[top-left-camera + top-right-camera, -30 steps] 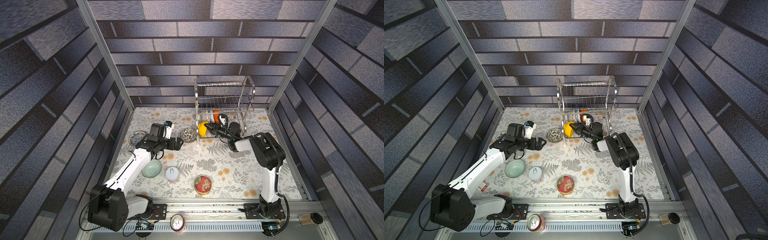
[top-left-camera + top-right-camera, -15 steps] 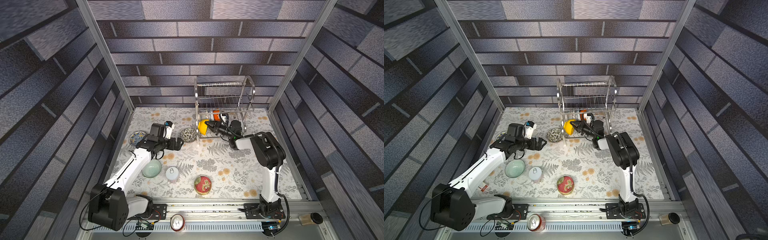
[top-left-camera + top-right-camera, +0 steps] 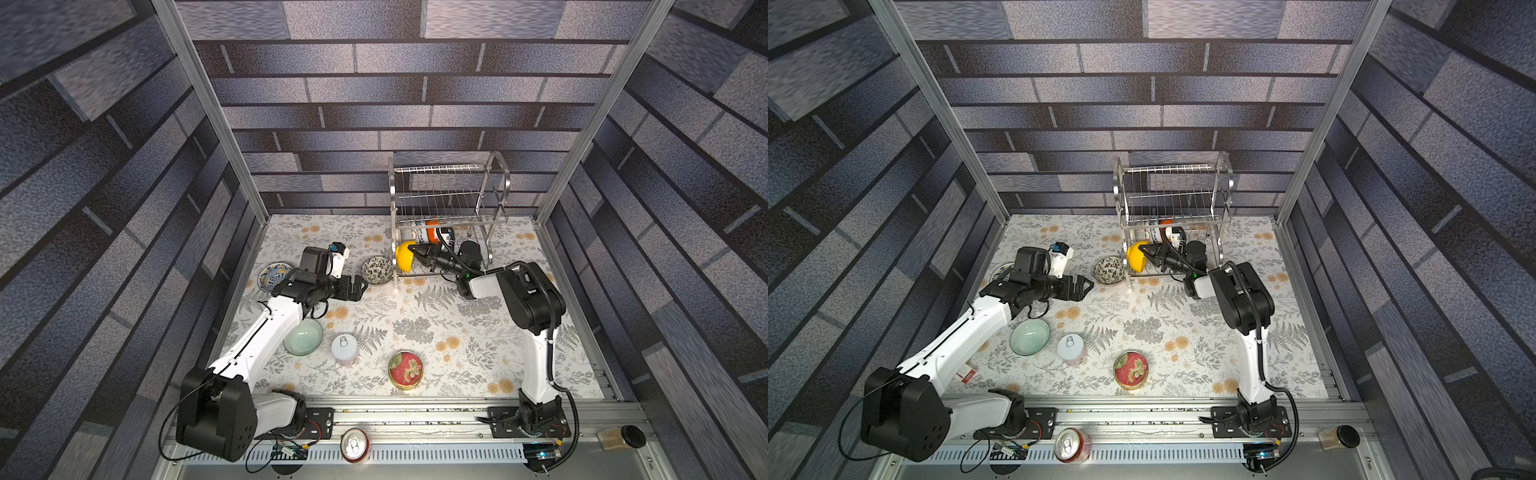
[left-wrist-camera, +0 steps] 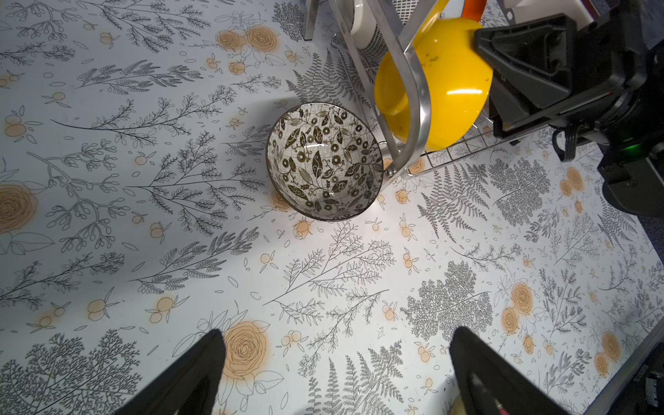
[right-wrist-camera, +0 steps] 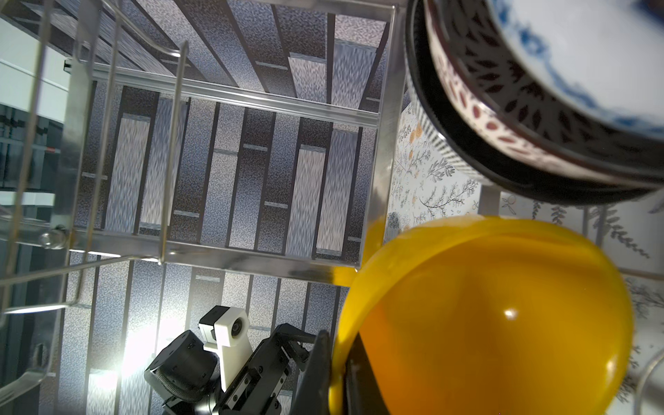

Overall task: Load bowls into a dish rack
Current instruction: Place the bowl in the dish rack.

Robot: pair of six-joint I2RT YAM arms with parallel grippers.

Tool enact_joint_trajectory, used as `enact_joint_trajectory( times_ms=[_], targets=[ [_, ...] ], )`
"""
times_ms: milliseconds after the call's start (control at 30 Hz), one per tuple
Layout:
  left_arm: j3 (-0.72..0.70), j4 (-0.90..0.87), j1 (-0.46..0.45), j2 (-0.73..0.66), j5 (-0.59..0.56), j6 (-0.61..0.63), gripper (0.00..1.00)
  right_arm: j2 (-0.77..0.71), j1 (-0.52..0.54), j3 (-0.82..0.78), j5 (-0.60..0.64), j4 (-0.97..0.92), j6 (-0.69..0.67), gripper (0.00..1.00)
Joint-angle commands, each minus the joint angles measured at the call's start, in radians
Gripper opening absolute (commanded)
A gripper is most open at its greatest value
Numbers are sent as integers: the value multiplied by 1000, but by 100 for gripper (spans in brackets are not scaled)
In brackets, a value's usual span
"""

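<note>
The right gripper (image 3: 417,252) is edging deeper into the lower shelf of the dish rack (image 3: 451,195), pinching the rim of the yellow bowl (image 3: 402,258), which it likely needs to seat and release next, while the left gripper (image 3: 359,286) is hovering spread near the floral bowl (image 3: 376,270).

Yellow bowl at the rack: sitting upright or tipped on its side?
Tipped on its side. The yellow bowl has its opening facing sideways at the dish rack lower shelf, rim pinched by the right gripper.
</note>
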Motion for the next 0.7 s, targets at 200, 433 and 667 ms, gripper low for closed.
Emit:
enact_joint_trajectory(
  times_ms=[200, 433, 667],
  targets=[
    [8, -12, 6, 7, 16, 36, 100, 55, 3, 69, -127, 105, 46, 5],
    [10, -12, 7, 17, 21, 36, 100, 80, -20, 56, -151, 137, 59, 6],
    [13, -13, 11, 30, 25, 36, 100, 120, -36, 62, -168, 168, 86, 6]
  ],
)
